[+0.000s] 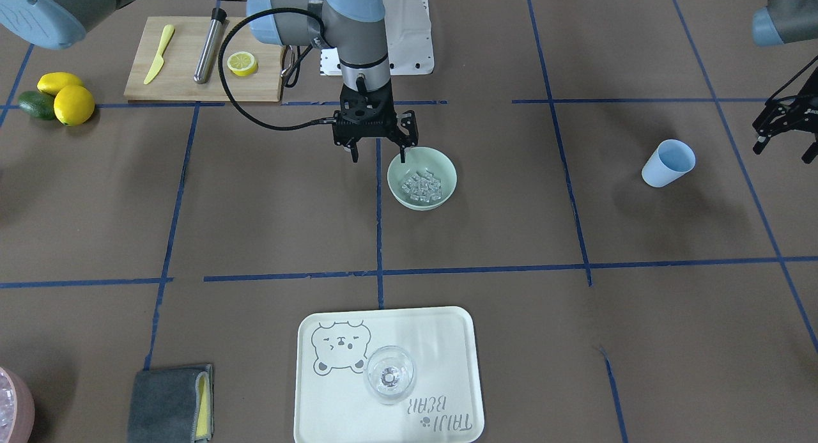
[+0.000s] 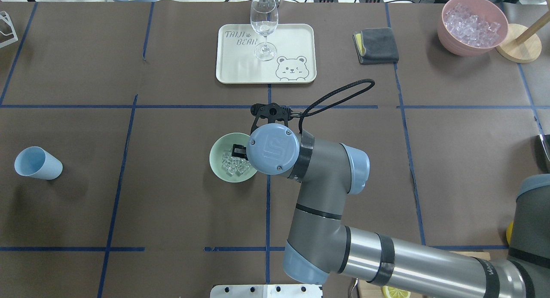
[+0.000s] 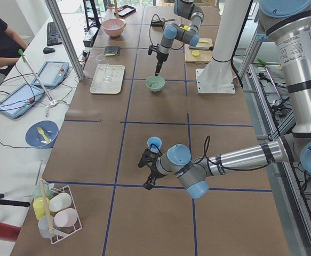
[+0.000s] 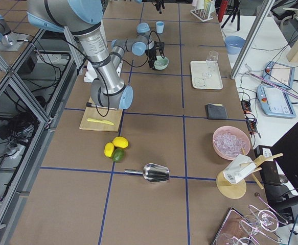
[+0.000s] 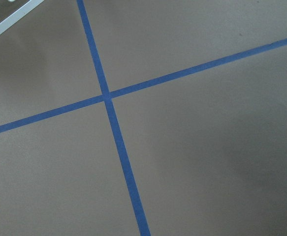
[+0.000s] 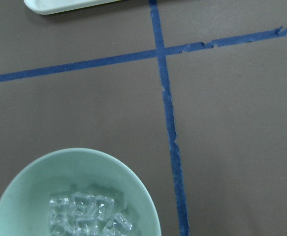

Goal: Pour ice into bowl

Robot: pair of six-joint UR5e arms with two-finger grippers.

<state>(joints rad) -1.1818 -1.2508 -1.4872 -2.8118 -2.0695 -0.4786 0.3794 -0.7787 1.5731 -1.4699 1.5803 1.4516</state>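
Observation:
The pale mint-green bowl (image 1: 449, 173) stands near the table's middle, with the ice (image 1: 422, 186) as a heap of small clear cubes inside it. Both also show in the overhead view (bowl (image 2: 217, 157), ice (image 2: 234, 165)) and in the right wrist view (bowl (image 6: 30, 187), ice (image 6: 89, 216)). My right gripper (image 1: 378, 155) is open and empty. It points down just above the bowl's rim on the robot's side. My left gripper (image 1: 785, 146) is open and empty at the view's edge, next to a light blue cup (image 1: 668, 163) standing upright.
A cream tray (image 1: 447, 341) with a clear wine glass (image 1: 390, 374) is at the far side. A pink tub of ice (image 2: 472, 25), a grey cloth (image 1: 169, 401), a cutting board (image 1: 185, 78), lemons (image 1: 73, 104) and a metal scoop (image 4: 154, 172) lie on my right.

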